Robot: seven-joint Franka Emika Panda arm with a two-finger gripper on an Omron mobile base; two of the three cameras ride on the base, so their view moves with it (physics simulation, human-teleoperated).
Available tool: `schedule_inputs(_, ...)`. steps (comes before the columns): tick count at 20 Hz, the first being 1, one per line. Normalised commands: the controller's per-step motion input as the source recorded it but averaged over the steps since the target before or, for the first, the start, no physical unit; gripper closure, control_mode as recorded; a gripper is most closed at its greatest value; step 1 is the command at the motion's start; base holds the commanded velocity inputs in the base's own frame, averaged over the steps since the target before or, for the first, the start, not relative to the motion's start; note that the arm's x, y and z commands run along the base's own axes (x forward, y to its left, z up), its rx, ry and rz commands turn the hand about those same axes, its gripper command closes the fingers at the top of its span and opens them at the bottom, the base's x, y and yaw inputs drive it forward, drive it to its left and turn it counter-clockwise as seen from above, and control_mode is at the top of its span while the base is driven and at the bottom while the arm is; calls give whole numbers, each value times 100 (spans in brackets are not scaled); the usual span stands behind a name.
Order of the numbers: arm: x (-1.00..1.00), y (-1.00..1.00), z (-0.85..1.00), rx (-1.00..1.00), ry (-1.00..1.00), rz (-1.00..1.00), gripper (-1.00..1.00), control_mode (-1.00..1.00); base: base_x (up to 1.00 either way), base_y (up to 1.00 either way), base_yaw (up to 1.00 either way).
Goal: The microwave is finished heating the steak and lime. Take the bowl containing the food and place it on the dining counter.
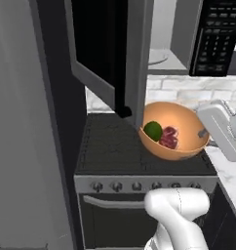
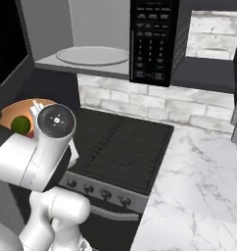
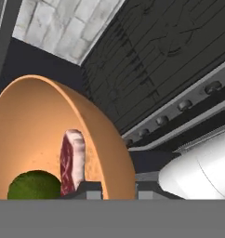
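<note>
Orange-tan bowl (image 1: 176, 132), rigid and smooth, is pinched at its right rim by the pincer (image 3: 119, 188); lime (image 1: 152, 130) and steak (image 1: 169, 137) may roll if tilted.

bowl (image 1: 181, 132): in the air over the stove's right half, tilted, its right rim at the pincer (image 1: 206, 133)
lime (image 1: 152, 130): in the bowl, at its left, touching the steak
steak (image 1: 169, 137): in the bowl, just right of the lime
stove (image 1: 115, 146): below the microwave, left of the table
microwave (image 2: 120, 41): above the stove, door swung out to the left, turntable plate inside
table (image 2: 194, 196): just right of the stove, brick wall behind it
</note>
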Motion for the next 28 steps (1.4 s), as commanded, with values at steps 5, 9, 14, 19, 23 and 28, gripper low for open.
schedule_inputs(5, 0, 0, 0, 0, 0, 0, 100, 100, -69, 0, 63)
schedule_inputs(9, 0, 0, 0, 0, 0, 0, 100, 100, -88, 0, 64)
schedule_inputs(14, 0, 0, 0, 0, 0, 0, 100, 100, -93, 1, 55)
schedule_inputs(19, 0, 0, 0, 0, 0, 0, 100, 100, -90, 14, 52)
schedule_inputs(23, 0, 0, 0, 0, 0, 0, 100, 100, -87, 21, 50)
schedule_inputs(28, 0, 0, 0, 0, 0, 0, 100, 100, -62, 22, 47)
